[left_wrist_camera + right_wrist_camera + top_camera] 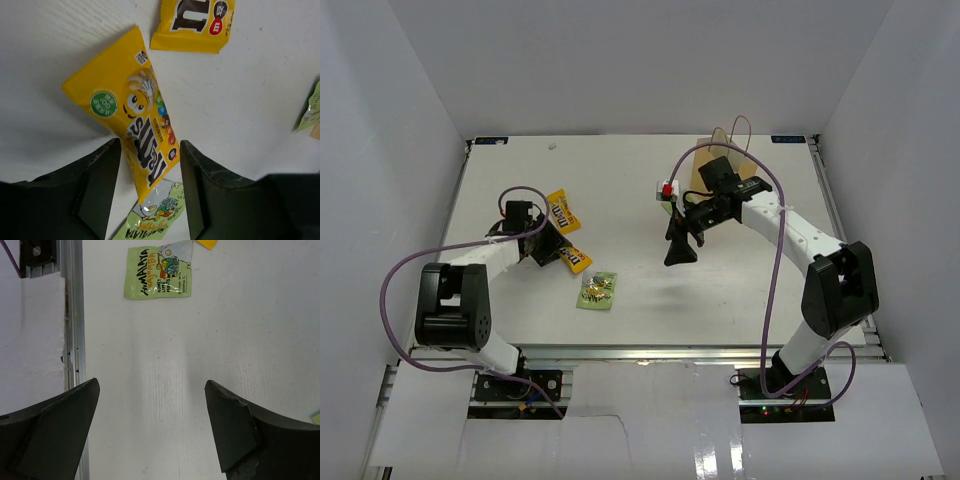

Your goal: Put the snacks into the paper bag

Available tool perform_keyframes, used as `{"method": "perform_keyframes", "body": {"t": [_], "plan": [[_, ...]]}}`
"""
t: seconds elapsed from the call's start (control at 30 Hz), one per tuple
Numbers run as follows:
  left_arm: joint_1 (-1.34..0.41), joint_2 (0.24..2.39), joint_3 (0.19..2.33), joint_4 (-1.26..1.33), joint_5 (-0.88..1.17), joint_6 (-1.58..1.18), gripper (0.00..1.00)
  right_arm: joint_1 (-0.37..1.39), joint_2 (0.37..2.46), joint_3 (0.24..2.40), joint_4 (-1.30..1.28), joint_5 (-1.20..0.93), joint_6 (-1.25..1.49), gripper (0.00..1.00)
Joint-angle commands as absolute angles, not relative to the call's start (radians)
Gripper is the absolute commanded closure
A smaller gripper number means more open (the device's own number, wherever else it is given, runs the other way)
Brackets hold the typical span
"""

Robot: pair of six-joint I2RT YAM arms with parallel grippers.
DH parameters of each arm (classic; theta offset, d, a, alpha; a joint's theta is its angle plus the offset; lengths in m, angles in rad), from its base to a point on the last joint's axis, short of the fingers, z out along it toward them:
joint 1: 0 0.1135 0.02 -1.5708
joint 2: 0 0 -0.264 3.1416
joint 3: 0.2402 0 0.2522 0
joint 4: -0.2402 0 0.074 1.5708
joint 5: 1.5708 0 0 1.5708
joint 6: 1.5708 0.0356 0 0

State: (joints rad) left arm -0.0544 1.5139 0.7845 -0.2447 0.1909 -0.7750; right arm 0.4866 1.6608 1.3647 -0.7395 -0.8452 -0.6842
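Observation:
My left gripper (545,247) is open, and its fingers straddle the lower end of a yellow candy pack (131,116) with a gap on each side. A light-green pack (155,216) lies just past that end. A second yellow pack (192,24) lies just beyond it, and both yellow packs show in the top view (563,211). My right gripper (680,252) is open and empty above the table's middle, and sees the light-green pack (157,272) ahead. The tan paper bag (705,172) stands upright at the back right, behind the right arm.
A small red, white and green thing (667,190) sits left of the bag; I cannot tell what it is. White walls enclose the table on three sides. A metal rail (75,315) runs along the table's front edge.

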Motion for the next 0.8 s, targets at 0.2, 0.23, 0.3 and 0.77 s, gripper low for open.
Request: {"method": "perform_keyframes", "body": {"t": [0.2,0.23,0.3,0.77], "plan": [[-0.058,1.566,0.804,-0.164,0.183,-0.744,0.56,0.483,1.606,1.373,-0.749,-0.887,-0.678,0.09],[-0.058,1.563,0.795,-0.154,0.184,-0.741,0.59,0.482,1.606,1.374,-0.749,-0.887,-0.675,0.09],[-0.058,1.554,0.769,-0.141,0.193,-0.732,0.68,0.480,1.609,1.381,-0.750,-0.890,-0.673,0.09],[-0.083,1.344,0.641,0.066,0.471,-0.600,0.98,0.480,1.595,1.397,-0.707,-1.000,-0.525,0.13]]}}
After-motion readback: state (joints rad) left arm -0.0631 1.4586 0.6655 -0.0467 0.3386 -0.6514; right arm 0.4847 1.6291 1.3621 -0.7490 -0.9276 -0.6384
